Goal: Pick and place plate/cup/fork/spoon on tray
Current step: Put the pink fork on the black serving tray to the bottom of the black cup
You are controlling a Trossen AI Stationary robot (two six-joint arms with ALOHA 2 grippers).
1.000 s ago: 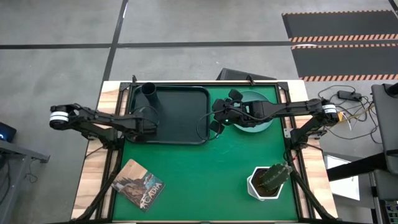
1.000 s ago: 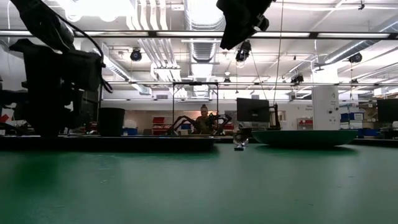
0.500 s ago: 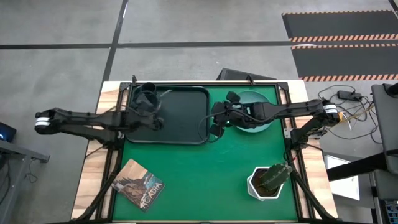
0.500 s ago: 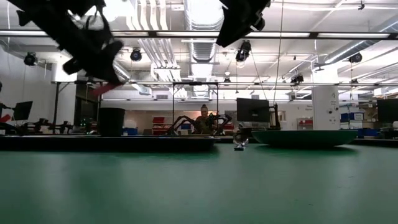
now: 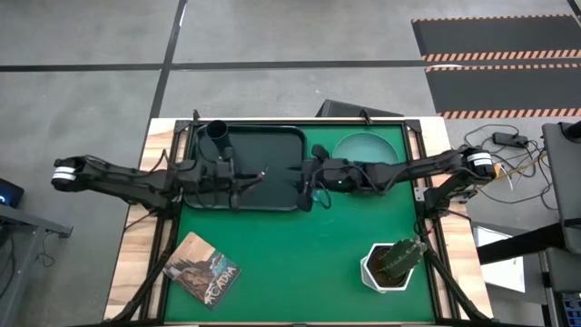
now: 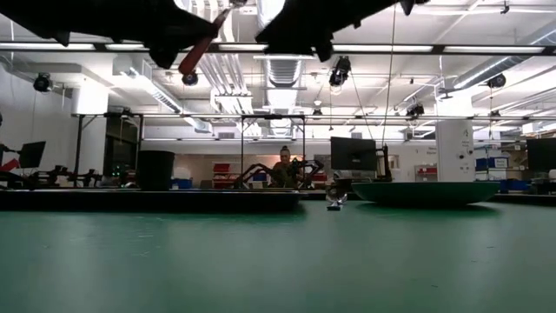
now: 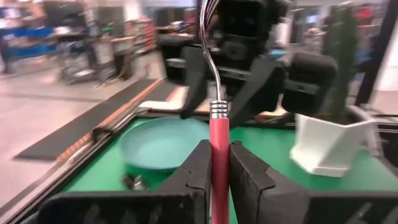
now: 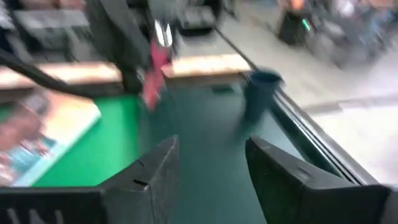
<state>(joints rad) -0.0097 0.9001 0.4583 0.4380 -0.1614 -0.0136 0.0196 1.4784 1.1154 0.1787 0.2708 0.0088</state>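
Observation:
The black tray (image 5: 272,195) lies at the table's far left, and the black cup (image 5: 218,133) stands in its far left corner. The teal plate (image 5: 365,147) lies on the green mat to the tray's right. My left gripper (image 5: 243,179) is above the tray, shut on the pink-handled fork (image 5: 261,173). My right gripper (image 5: 309,187) is open and empty above the tray's right rim, facing the fork (image 8: 155,68). A small silver thing (image 6: 334,204) lies beside the plate; a blue spoon handle shows by my right gripper. My left gripper pinches the fork's pink handle (image 7: 219,155) between its two fingers. The fingers come about level from the table's left. The fork's metal neck (image 7: 210,62) sticks out past the fingertips toward my right gripper. The fork is lifted clear of the tray.
A white pot with a green plant (image 5: 392,263) stands at the near right. A picture book (image 5: 204,270) lies at the near left. The green mat between them is bare.
My left gripper has risen from the tray near the cup and gone toward the table's right, carrying the fork. My right gripper has gone from beside the plate toward the tray's right rim, closer to the fork.

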